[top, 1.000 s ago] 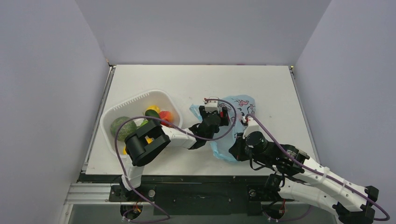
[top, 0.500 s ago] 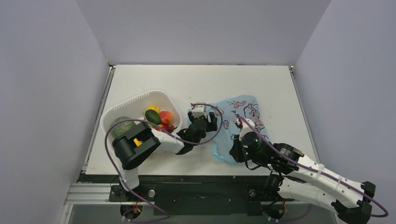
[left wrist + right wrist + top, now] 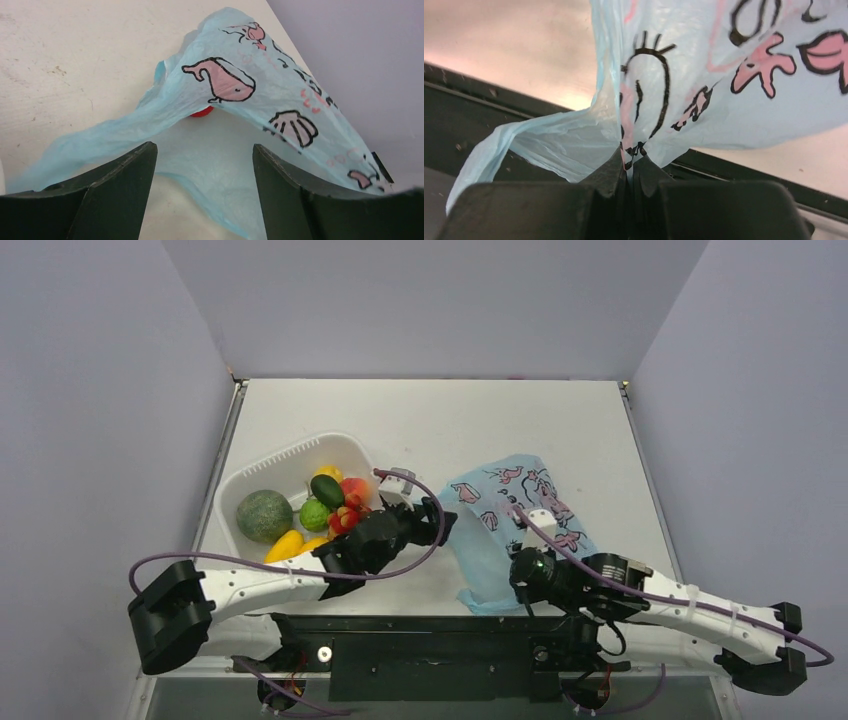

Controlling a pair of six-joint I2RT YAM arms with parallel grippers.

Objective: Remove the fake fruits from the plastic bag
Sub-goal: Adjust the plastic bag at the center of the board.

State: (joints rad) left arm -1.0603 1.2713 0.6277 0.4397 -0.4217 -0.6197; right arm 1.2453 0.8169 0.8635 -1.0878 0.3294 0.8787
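A: right gripper (image 3: 629,165) status?
B: clamped hard on the plastic bag (image 3: 724,75). It pinches a bunched fold at the bag's 6 o'clock end, close to the near edge of the table (image 3: 450,420). The film runs up taut from the pinch. My read is that it's holding the bag up so the mouth tents open.
A: left gripper (image 3: 202,192)?
B: jaws wide, nothing between them. In the top view it sits at the bag's 9 o'clock, between the bag and the white slotted tub (image 3: 290,455), and points toward 3 o'clock at the opening.
A: anything left inside?
B: the left wrist view shows one red fake fruit (image 3: 201,113) at 12 o'clock from the gripper, tucked under the raised fold with the whale print (image 3: 222,82). It's mostly hidden, so I can't tell which fruit it is.
A: tub contents?
B: dark green oblong fruit (image 3: 326,490), red berry cluster (image 3: 345,521), green melon (image 3: 264,515), yellow piece (image 3: 283,545), lime piece (image 3: 314,515).
A: next?
B: probably reach under the fold for the red one. The risk is the thin film getting nipped in with it.
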